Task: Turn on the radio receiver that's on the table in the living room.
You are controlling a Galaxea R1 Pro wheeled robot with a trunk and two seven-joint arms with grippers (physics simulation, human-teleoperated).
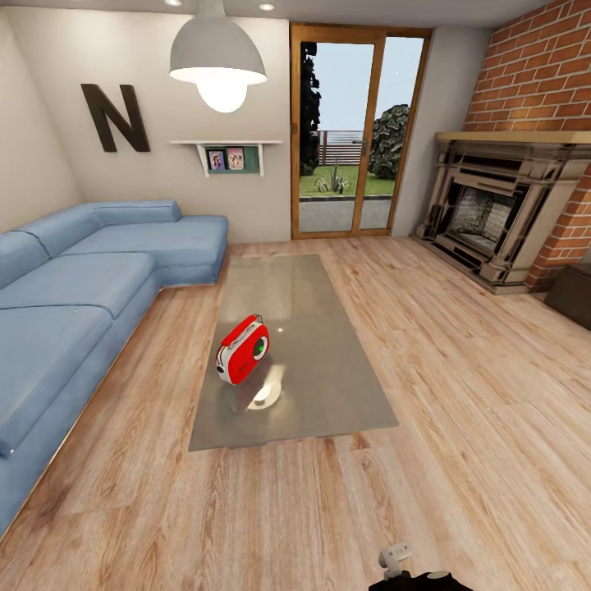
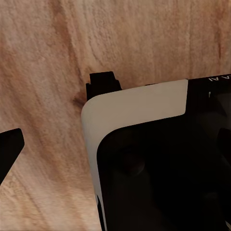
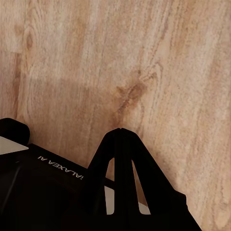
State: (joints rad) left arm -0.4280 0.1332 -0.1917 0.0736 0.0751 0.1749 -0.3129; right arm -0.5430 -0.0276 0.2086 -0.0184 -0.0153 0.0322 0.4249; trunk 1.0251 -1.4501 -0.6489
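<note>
the red radio receiver sits on the shiny grey table (blue sofa left); right gripper jaws pressed together, left gripper spread.

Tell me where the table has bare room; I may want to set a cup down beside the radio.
Most of the table is bare. The radio stands left of centre in the near half. Free patches: the whole far half toward the glass doors, the strip right of the radio on the fireplace side, and the near edge in front of it. Only the narrow margin on the sofa side is tight.
</note>
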